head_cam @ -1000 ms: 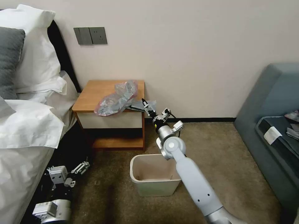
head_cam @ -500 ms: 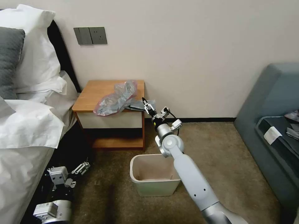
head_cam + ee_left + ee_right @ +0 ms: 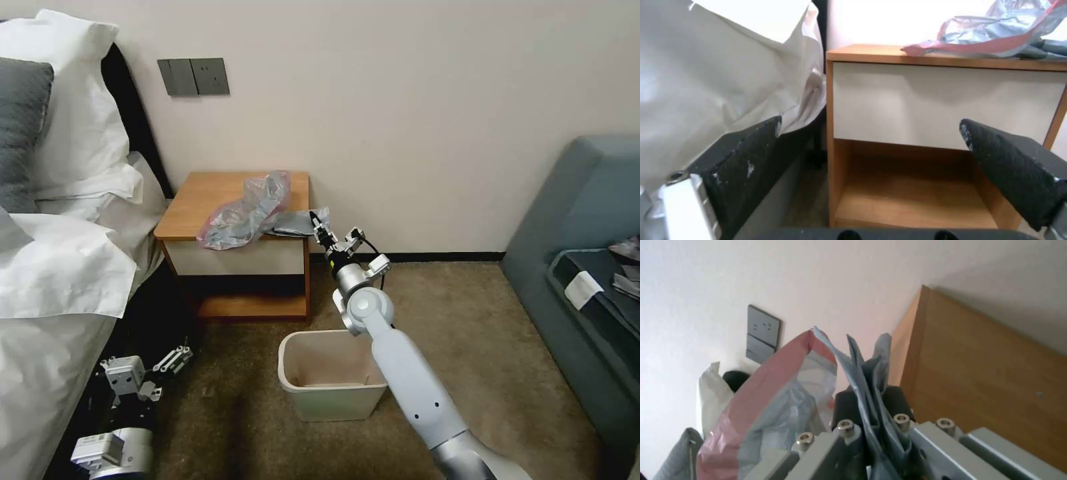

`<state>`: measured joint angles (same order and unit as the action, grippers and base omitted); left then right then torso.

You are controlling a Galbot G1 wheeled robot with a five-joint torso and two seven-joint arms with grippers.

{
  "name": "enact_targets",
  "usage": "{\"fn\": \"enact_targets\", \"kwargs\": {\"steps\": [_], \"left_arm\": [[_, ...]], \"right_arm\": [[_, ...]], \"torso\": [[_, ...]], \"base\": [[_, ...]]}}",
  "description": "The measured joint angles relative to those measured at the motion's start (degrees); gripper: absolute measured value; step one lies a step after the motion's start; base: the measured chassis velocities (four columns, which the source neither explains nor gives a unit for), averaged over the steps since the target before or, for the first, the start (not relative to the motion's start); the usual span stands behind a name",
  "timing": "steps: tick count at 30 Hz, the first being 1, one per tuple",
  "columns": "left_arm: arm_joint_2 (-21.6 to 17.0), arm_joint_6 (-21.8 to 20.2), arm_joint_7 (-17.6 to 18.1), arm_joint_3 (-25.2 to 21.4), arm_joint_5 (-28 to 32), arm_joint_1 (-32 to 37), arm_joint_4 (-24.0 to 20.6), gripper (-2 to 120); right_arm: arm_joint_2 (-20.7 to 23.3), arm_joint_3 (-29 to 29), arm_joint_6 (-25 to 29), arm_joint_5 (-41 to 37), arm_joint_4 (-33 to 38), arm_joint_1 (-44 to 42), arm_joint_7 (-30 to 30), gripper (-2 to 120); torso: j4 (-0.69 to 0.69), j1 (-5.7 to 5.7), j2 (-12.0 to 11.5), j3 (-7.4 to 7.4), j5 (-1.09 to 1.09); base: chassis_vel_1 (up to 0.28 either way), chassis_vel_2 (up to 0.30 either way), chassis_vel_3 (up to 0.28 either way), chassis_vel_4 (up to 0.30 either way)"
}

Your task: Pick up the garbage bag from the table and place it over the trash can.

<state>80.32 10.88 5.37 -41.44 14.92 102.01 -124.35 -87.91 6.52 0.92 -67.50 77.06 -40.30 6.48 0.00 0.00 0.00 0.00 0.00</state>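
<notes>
Over the last second the right gripper has moved slightly toward the surface, toward 9 o'clock, and closed, and the grey corner of the garbage bag has gone with it, still at the edge, while the crumpled bulk on the wooden top has slid a little the same way. That reads as a grasp that has taken: the pick-up looks under way, though most of the bag is not yet off the surface. In the right wrist view the 2 dark pads are pressed nearly together with folds of thin grey plastic pinched between them, and the pink-rimmed mouth of the bag billows just beside them. The bag lies from the middle of the surface toward its 4 o'clock corner, where the pinched corner juts past the edge into the gripper. The trash can stands on the carpet at 6 o'clock from that corner, below the right arm's elbow. The left gripper hangs low by the bed, its jaws spread wide and holding nothing.
</notes>
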Motion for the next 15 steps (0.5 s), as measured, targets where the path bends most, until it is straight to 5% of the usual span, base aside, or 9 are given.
{"fn": "enact_targets", "kwargs": {"steps": [15], "left_arm": [[0.1,0.0,0.4,0.0,0.1,-0.3,0.0,100]], "right_arm": [[1.2,-0.3,0.6,-0.4,5.8,-3.0,-3.4,0]], "torso": [[0.00,0.00,0.0,0.00,0.00]], "base": [[0.000,0.000,0.000,0.000]]}}
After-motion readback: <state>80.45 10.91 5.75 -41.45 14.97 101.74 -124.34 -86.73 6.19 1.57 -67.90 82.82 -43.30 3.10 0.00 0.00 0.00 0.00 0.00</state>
